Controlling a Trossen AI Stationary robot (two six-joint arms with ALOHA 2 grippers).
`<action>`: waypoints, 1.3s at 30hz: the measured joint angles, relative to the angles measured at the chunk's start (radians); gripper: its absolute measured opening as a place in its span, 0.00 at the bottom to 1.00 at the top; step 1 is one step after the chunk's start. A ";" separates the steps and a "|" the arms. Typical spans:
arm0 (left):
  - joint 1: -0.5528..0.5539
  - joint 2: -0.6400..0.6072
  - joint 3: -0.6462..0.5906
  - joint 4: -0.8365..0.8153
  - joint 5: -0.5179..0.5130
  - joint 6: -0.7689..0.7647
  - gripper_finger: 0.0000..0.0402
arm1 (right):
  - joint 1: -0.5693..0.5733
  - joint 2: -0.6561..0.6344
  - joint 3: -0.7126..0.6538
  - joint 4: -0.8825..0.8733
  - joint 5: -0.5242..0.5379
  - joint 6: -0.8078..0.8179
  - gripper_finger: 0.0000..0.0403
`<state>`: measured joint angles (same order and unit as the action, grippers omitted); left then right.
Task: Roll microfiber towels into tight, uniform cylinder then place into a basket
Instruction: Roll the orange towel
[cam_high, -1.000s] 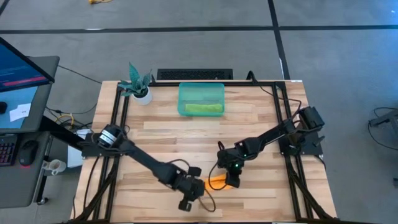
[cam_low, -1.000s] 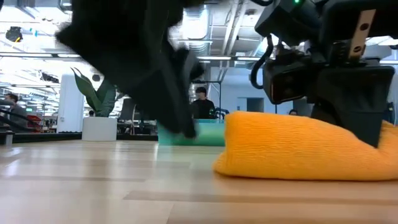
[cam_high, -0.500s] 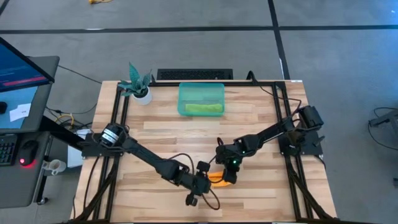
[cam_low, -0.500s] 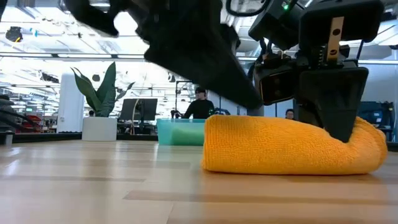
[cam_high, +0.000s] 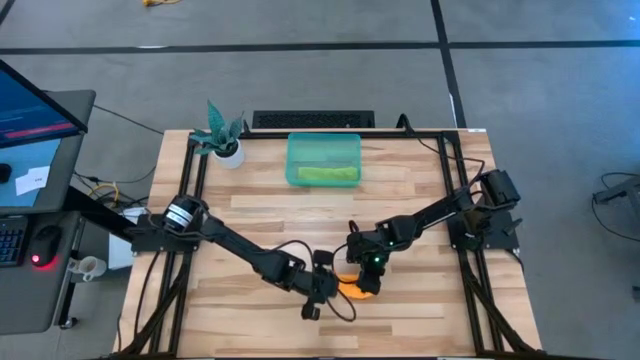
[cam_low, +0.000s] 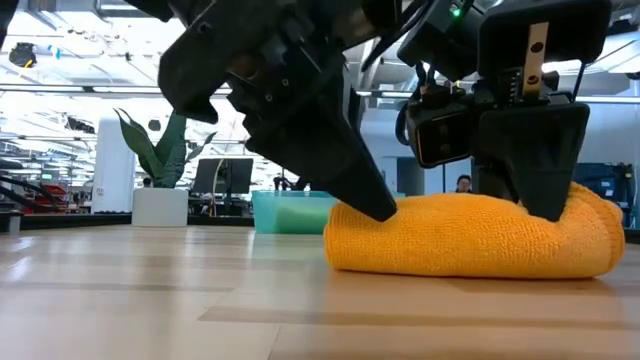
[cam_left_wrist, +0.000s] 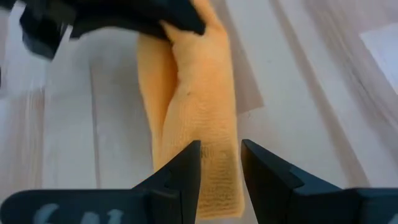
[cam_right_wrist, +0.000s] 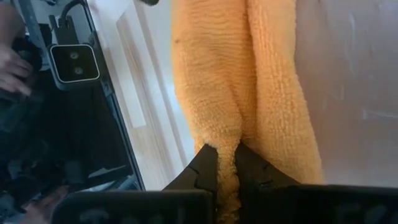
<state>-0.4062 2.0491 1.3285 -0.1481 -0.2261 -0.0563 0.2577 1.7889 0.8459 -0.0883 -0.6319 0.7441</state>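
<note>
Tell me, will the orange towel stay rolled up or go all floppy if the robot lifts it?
Probably floppy. The orange towel looks soft and fuzzy, and it dents where the right end effector pinches a fold. The roll looks loose, with an open crease along it, so it may unroll. The left end effector straddles its other end.

Nubby, matt cloth of the orange towel – on smooth, faintly glossy wood table.

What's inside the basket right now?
The basket holds a lime green towel, lying along its near side. Whether it is tightly rolled cannot be told. The orange towel is on the table between both grippers.
</note>
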 joint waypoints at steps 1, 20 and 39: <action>0.002 0.000 0.000 -0.007 -0.002 -0.018 0.27 | 0.000 0.000 0.000 0.000 -0.001 0.003 0.10; 0.051 -0.003 0.004 -0.097 0.025 -0.203 0.18 | 0.002 0.000 0.001 -0.001 -0.007 0.011 0.10; 0.053 0.057 0.001 -0.108 0.024 -0.461 0.04 | 0.002 0.000 0.001 -0.047 0.051 0.016 0.40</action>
<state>-0.3527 2.1063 1.3297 -0.2562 -0.2024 -0.5175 0.2600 1.7885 0.8467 -0.1351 -0.5805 0.7601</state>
